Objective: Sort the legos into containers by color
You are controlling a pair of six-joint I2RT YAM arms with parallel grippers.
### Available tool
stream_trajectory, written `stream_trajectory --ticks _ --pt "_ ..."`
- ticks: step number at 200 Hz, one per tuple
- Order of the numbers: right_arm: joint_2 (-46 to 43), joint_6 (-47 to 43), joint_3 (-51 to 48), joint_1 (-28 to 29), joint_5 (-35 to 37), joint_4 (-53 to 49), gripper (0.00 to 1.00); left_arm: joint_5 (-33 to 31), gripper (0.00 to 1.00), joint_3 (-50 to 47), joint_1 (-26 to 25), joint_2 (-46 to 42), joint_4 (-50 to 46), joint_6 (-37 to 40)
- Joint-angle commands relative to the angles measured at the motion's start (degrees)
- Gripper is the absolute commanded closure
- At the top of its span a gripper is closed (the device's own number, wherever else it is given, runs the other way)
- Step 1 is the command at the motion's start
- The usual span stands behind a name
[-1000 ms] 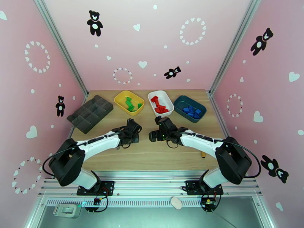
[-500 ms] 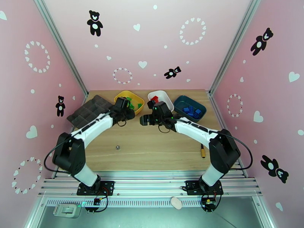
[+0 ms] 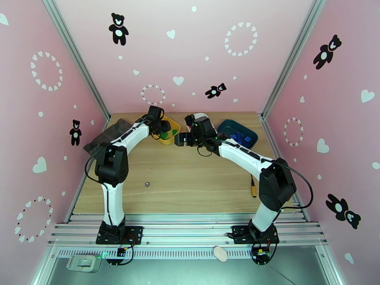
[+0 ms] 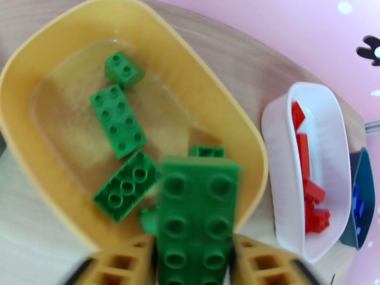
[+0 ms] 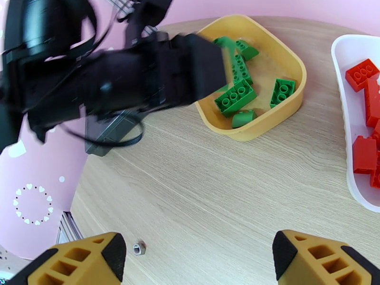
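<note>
A green lego (image 4: pixel 197 210) sits stud-side up between my left gripper's (image 4: pixel 194 255) fingers, its sides against both of them. It hangs over the near rim of the yellow container (image 4: pixel 247 138), which has several green legos (image 4: pixel 118 122) in it. From above, the left gripper (image 3: pixel 164 127) is over this yellow container (image 3: pixel 173 134). The white container (image 4: pixel 280 176) has red legos (image 5: pixel 363 74) in it, and the teal container (image 3: pixel 237 133) has blue ones. My right gripper (image 5: pixel 199 252) is open and empty over bare wood, between the yellow and white containers (image 3: pixel 182 138).
A dark grey organizer tray (image 3: pixel 102 138) lies at the back left, partly behind the left arm. A small metal nut (image 3: pixel 147 185) rests mid-table, and a small orange piece (image 3: pixel 254 190) lies near the right edge. The left arm (image 5: pixel 118 81) crosses the right wrist view.
The left arm swung from mid-table out to the yellow container, carrying the green lego. The right arm reached forward toward the white container with its jaws still open. The metal nut came fully into view.
</note>
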Motion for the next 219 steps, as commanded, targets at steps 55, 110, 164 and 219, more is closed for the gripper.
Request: stream_trajectory --ticks 55,110,164,219 --pt "-2.29 -1.76 -1.78 -0.15 2.0 -2.79 0.13 2.24 0.08 -9.74 0.08 -11.34 5.32 1.3" --pt "-5.69 -4.8 -3.6 -0.59 7.3 -6.15 0.12 -1.9 0.03 -25.43 -0.43 -31.09 10.61 2.36" --pt "-13.89 -5.9 -7.95 -4.2 18.44 -11.65 0.1 -14.76 0.01 -35.19 -0.24 -50.67 12.87 6.14" --pt "-28.38 -3.74 -17.29 -8.05 37.27 -11.55 0.07 -34.28 0.02 -34.41 -0.25 -59.84 5.34 7.62"
